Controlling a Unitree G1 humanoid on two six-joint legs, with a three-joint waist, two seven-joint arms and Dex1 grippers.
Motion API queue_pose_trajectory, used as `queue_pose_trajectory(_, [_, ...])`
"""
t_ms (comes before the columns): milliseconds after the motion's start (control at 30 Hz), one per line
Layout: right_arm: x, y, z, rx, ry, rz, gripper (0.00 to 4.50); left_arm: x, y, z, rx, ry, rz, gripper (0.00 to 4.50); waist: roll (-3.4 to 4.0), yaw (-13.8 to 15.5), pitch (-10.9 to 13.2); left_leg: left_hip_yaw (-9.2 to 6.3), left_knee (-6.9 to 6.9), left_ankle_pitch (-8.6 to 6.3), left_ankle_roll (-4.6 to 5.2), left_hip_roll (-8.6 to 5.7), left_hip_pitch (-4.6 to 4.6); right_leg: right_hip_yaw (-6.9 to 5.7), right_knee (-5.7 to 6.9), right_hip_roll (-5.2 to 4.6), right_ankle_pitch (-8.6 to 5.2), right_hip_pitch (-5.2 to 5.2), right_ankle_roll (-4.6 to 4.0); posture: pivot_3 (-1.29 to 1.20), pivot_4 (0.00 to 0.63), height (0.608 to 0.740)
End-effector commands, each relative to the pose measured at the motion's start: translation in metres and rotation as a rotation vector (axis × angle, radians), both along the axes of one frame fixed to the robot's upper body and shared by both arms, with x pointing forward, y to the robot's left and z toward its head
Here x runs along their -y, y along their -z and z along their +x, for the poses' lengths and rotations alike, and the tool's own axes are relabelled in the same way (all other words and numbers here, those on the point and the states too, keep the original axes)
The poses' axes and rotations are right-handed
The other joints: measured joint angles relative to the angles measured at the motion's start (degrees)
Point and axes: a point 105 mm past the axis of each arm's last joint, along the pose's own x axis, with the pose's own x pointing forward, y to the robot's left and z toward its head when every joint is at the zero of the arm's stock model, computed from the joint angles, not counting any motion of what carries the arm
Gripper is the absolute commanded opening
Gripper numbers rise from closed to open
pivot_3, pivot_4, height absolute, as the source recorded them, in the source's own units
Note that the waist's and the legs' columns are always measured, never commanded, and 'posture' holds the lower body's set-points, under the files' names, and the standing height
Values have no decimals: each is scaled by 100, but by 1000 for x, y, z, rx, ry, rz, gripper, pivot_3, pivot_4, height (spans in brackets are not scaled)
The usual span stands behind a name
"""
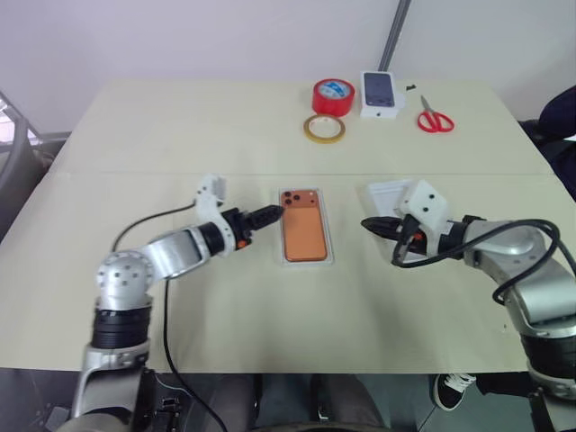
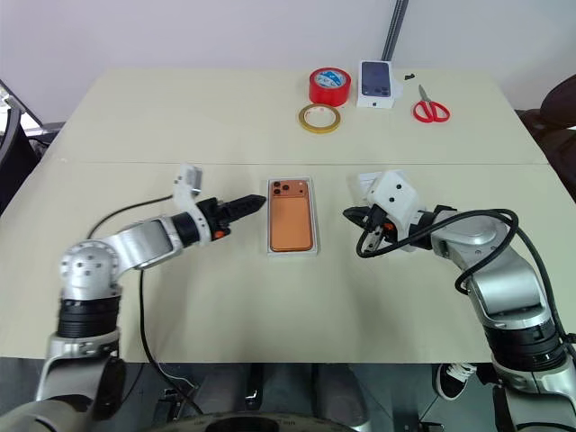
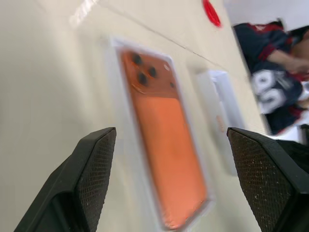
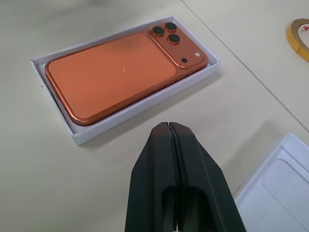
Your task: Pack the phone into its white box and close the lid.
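**Orange phone lies in its white tray, lid still off**

Orange and flat, the copper-coloured phone (image 4: pixel 118 72) lies back up inside the shallow white cardboard box (image 4: pixel 140 107). It fills the tray almost to the rim, with a thin white edge showing all round. Its three dark camera lenses sit at the end farther from the robot. The box rests flat near the middle of the pale wooden table (image 1: pixel 180 135).

Just to the right of the box, with bare table between them, lies the white cardboard lid (image 1: pixel 389 193), open side up. Part of it is hidden behind the right arm.

The left gripper (image 1: pixel 273 214) is close beside the camera corner of the box, not touching it. Its two black fingers (image 3: pixel 91 179) are spread wide apart and hold nothing. The right gripper (image 1: pixel 371 223) points at the box from the other side. Its fingers are pressed tight together, empty, with a gap of table before the box.

Far back on the table sit a red tape roll (image 1: pixel 333 96), a thin yellow tape ring (image 1: pixel 324 129), a small white box printed with a dark phone (image 1: pixel 381 94) and red-handled scissors (image 1: pixel 434 118). They are well apart from the box. The table around the box has plenty of room.
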Motion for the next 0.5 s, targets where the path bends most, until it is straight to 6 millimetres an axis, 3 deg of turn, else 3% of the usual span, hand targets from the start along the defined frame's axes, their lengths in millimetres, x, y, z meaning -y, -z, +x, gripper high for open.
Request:
queue_pose_trajectory(33, [2,4,12,13,59,-79,0,-10,-5,-1,105,6,157,3320,2,11,1,0,-1,0,0,-2,0,1,0,0,0,0,0,0,150,740])
queue_pose_trajectory(133, [-2,9,21,8,81,-99,0,-13,2,1,153,13,268,2064,3,28,2,0,0,0,0,-6,-2,0,-2,-5,0,0,-1,0,150,740])
queue_pose_trajectory(267, [-17,17,35,0,93,-151,0,8,24,8,218,132,515,49,4,7,2,0,-4,0,0,-6,-2,1,-1,-2,0,-3,-1,0,150,740])
queue_pose_trajectory(500, [-43,32,49,35,80,-246,0,44,37,25,237,238,546,49,3,4,3,1,-4,0,1,-5,-13,1,0,-2,0,-16,-1,0,150,740])
